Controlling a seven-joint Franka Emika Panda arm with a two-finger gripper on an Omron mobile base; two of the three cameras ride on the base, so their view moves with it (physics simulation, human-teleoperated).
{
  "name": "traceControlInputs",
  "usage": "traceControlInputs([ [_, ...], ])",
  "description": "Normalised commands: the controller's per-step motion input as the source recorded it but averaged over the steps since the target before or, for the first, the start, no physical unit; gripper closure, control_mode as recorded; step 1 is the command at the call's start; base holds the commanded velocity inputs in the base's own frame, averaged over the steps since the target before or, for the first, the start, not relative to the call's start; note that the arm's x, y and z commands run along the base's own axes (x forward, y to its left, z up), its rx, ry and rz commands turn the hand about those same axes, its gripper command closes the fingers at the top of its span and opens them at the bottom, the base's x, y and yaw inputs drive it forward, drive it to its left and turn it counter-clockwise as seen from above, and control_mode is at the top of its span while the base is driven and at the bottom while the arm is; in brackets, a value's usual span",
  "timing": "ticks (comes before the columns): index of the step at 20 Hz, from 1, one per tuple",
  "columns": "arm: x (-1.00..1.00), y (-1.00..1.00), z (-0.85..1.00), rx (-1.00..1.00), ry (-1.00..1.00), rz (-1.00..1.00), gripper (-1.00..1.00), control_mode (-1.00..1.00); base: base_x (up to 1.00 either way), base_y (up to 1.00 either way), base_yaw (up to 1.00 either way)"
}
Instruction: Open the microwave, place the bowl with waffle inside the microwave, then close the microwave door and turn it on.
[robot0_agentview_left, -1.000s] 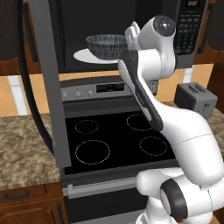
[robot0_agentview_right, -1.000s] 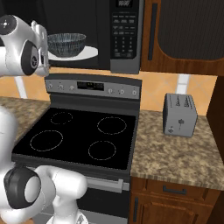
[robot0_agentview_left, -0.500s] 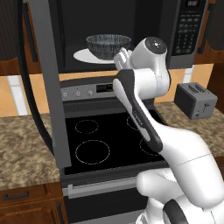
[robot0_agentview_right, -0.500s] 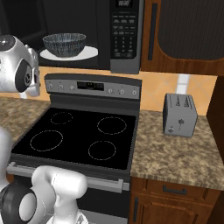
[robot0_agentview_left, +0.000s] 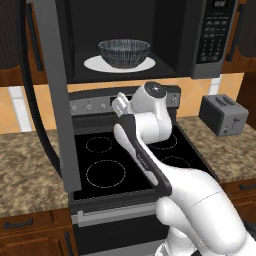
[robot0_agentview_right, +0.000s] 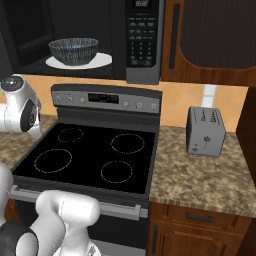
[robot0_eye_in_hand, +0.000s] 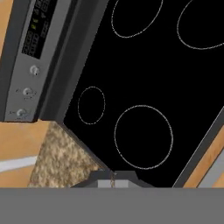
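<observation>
While the microwave door (robot0_agentview_left: 52, 95) stands swung wide, edge-on and upright, the bowl (robot0_agentview_left: 124, 53) sits rim-up on the white plate (robot0_agentview_left: 95, 64); gripper (robot0_eye_in_hand: 113, 178) closed, empty, over the stove (robot0_eye_in_hand: 148, 83).

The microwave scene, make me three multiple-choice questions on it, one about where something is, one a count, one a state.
1. Where is the bowl?
A. on the white plate inside the microwave
B. on the stove
C. beside the toaster

2. How many burner rings does the stove have?
A. two
B. four
C. six

3. How does the microwave door stand?
A. shut
C. taken off
B. swung open to the left

Answers:
1. A, both base views show the bowl on the plate in the open cavity.
2. B, the right base view shows four rings on the black top.
3. B, the left base view shows the door edge-on, hanging out over the stove's left side.
</observation>
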Motion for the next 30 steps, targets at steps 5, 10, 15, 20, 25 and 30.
traceControlInputs([
  [5, 0.0, 0.24, -0.61, -0.27, 0.15, 0.1, 1.0, -1.0, 0.0, 0.0, 0.0],
  [10, 0.0, 0.0, -0.18, -0.27, -0.05, 0.09, 1.0, -1.0, 0.0, 0.0, 0.0],
  [15, 0.0, 0.0, -0.25, -0.55, 0.0, 0.0, 1.0, -1.0, 0.0, 0.0, 0.0],
  [20, 0.0, 0.0, -0.07, -0.58, -0.03, 0.0, 1.0, -1.0, 0.0, 0.0, 0.0],
  [25, 0.0, 0.0, -0.22, -0.5, -0.02, 0.0, 1.0, -1.0, 0.0, 0.0, 0.0],
  [30, -0.24, 0.33, 0.08, -0.34, -0.05, -0.01, 1.0, -1.0, 0.0, 0.0, 0.0],
])
